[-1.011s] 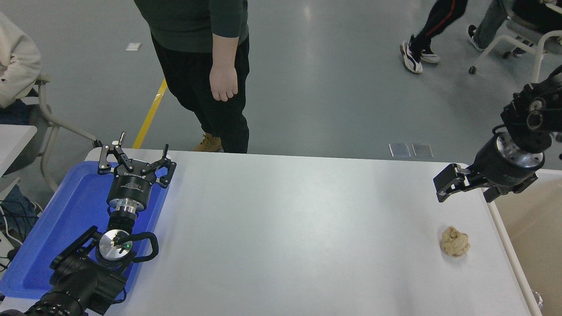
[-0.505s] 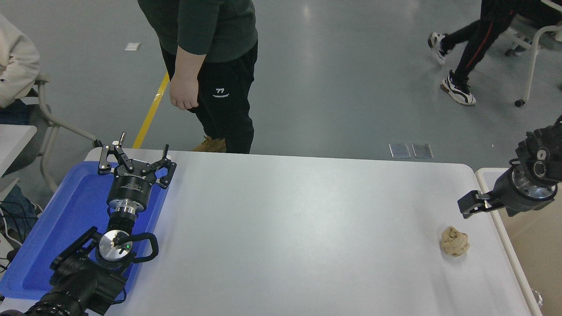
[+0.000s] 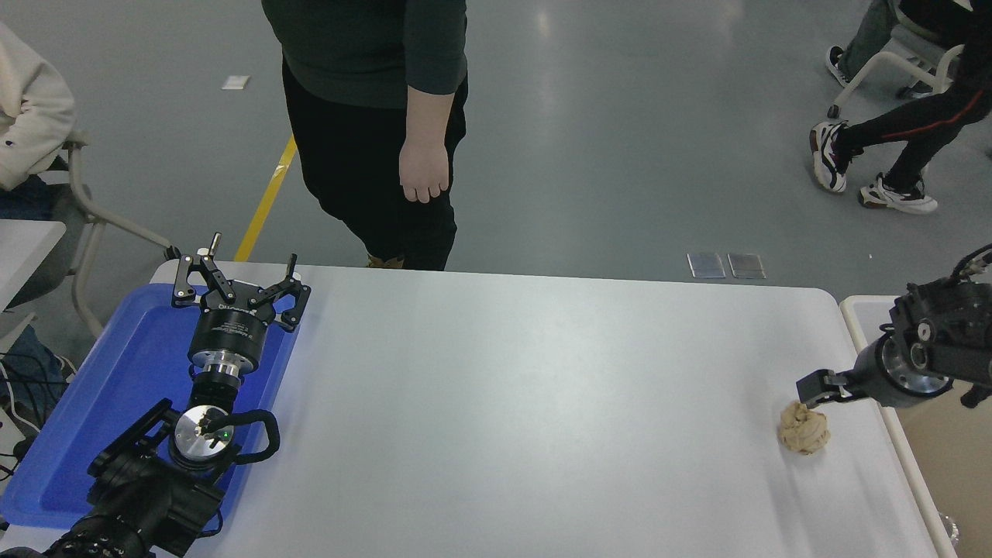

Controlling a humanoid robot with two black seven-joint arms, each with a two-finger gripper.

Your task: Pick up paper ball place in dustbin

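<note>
Now poised just above the paper ball (image 3: 804, 428) at the white table's (image 3: 542, 387) near right, beside the dustbin (image 3: 856, 325), the right gripper (image 3: 814, 387), its opening indiscernible, should center over the wad before closing gently.

The small crumpled tan paper ball (image 3: 804, 428) lies on the white rectangular table (image 3: 527, 403) near its right edge. The large off-white-rimmed dustbin (image 3: 859, 319) stands just right of the table, and the shallow blue plastic tray (image 3: 116, 387) sits at its left end.
</note>
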